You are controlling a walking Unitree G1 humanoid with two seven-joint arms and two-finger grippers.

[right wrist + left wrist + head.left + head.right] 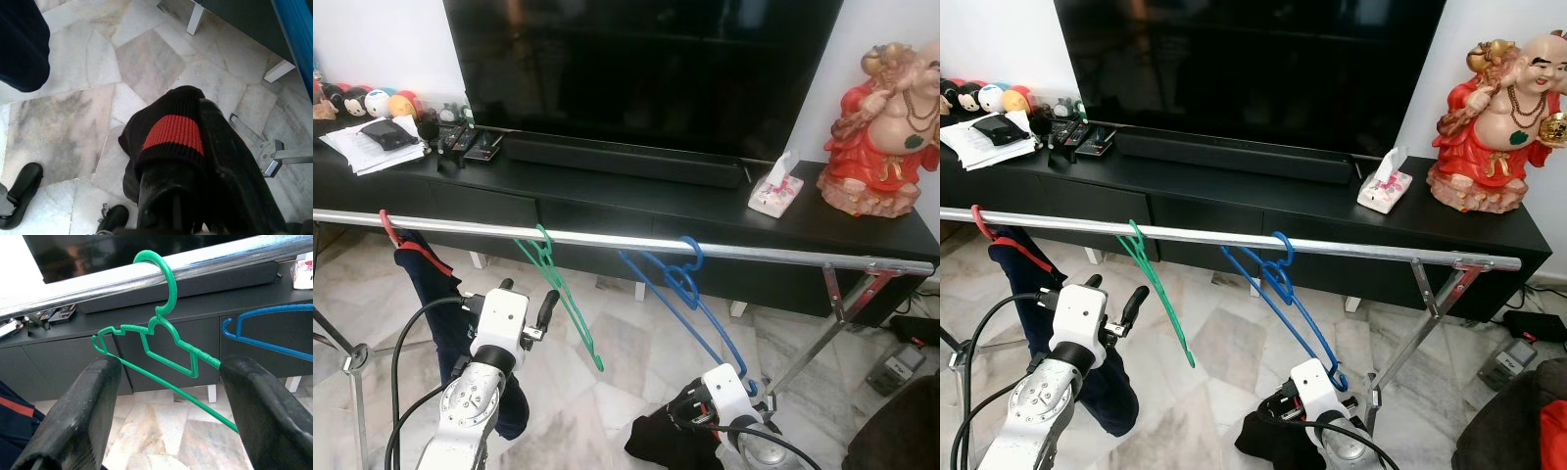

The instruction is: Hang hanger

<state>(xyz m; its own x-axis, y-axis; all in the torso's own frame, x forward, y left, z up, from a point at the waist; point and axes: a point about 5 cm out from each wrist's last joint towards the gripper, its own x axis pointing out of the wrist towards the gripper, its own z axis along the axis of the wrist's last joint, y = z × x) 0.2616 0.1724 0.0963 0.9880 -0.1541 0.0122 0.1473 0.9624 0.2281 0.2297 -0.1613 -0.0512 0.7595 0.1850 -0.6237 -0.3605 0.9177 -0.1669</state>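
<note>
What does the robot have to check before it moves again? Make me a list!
1. Green hanger hooked over the metal rail: ok.
2. Left end effector open, fingers either side of the green hanger and not squeezing it: ok.
3. Blue hanger hooked on the rail: ok.
4. Right end effector shut on the black garment with a red stripe: ok.
5. Red hanger with dark clothing on the rail's left end: ok.
6. Garment ready to go onto the blue hanger: cannot tell.
</note>
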